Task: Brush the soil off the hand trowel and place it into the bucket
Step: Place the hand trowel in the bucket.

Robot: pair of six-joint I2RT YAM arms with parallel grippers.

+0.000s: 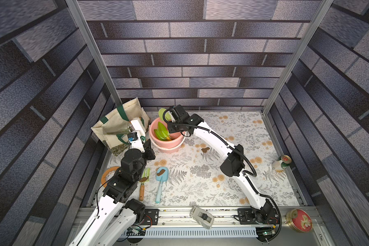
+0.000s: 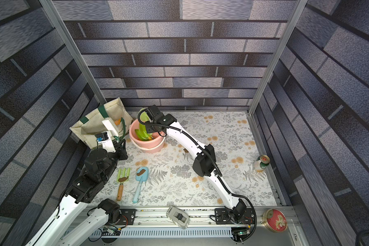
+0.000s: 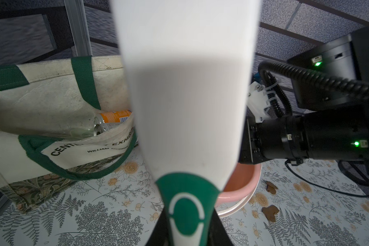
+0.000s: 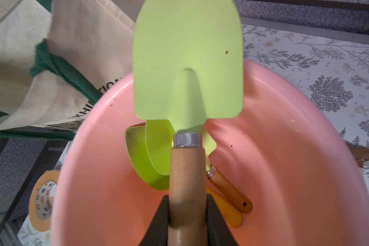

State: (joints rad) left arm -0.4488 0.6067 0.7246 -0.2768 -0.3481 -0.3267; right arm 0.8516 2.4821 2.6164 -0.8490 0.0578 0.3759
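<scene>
Now both snug: R end effector (image 4: 187, 204) on trowel (image 4: 188, 64) over bucket (image 4: 285, 138), L end effector (image 3: 189, 228) on brush (image 3: 185, 95).

The cream fabric tote bag with green straps (image 3: 41, 102) carries black capitals, partly hidden: "CENTE", "EXHIBI" and, smaller below, "WILLIAM". The right wrist view shows "XHI" and "TION" on it. Print on the orange drink can (image 3: 115, 116) inside is too small to read.

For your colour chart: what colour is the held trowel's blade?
Light green blade, clearest in right wrist view.
</scene>
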